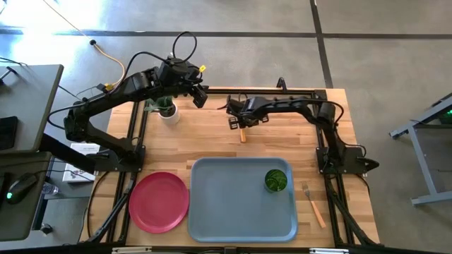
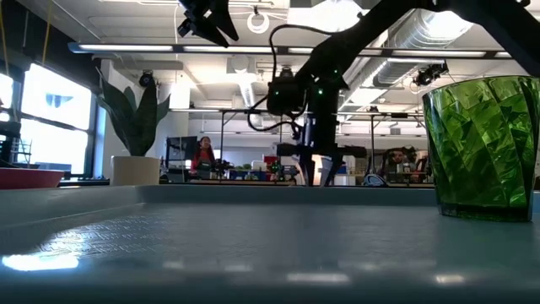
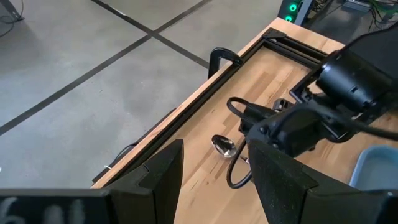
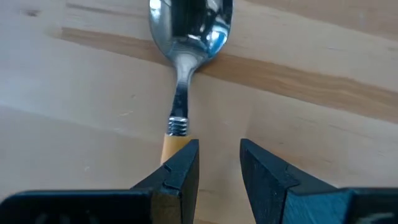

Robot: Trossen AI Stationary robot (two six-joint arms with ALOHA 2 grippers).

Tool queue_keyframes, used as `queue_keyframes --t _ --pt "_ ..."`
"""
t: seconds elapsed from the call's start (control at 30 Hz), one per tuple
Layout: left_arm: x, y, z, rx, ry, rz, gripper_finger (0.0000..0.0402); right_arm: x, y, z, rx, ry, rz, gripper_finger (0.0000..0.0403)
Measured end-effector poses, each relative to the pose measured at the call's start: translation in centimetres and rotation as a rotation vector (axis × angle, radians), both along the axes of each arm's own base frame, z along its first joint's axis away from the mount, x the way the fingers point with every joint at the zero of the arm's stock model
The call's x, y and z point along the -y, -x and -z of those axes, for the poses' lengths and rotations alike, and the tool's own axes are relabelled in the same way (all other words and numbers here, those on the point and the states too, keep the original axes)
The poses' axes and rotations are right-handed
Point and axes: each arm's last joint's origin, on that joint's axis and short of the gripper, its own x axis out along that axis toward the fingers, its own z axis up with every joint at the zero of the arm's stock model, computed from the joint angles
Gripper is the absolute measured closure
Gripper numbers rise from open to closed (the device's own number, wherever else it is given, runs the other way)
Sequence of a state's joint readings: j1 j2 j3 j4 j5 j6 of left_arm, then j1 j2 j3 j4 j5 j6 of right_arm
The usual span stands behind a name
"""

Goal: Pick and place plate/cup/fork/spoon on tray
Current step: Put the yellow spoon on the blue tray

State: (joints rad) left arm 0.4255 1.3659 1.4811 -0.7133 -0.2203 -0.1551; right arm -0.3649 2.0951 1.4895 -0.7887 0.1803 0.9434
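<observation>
Right gripper [image 4: 219, 168]: lowered over the spoon [image 4: 186, 37] at the far middle of the table [image 1: 282, 141]; its fingers stood slightly apart, with nothing visibly clamped between them. One finger [image 4: 177, 171] overlapped the orange-yellow handle, and the gap sat to one side of it, so the alignment looked imperfect for a grasp.
Spoon: lay flat on the bare wood, bowl pointing away from the wrist camera, well apart from the tray [image 1: 233, 212]. Judged to be the next item to grasp.
Left gripper [image 3: 211, 177]: raised above the far left of the table near the white plant pot [image 1: 168, 113], fingers apart and empty. Its position appeared to be a waiting one, clear of the right arm's working area.
Cup [image 1: 276, 180]: stood upright inside the tray, near its right rim; judged already placed.
Plate [image 1: 159, 201]: rested on the table just beside the tray's left rim, not yet on it.
Fork [image 1: 313, 204]: lay on the table just right of the tray, tines pointing away from the front edge, not yet placed.
Next move, judged: a small sideways correction to centre the handle between the fingers before closing.
</observation>
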Motion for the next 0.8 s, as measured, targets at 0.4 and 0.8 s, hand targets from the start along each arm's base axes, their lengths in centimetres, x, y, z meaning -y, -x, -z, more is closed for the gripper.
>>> queue_keyframes --t 0.4,0.8 --pt "0.0 0.0 0.0 -0.001 0.000 0.001 0.0229 -0.1 -0.5 0.6 0.029 -0.024 -0.008 0.0295" --pt "0.0 0.0 0.0 -0.002 -0.002 0.001 0.0229 -0.9 -1.8 0.4 0.144 -0.056 -0.026 0.0295"
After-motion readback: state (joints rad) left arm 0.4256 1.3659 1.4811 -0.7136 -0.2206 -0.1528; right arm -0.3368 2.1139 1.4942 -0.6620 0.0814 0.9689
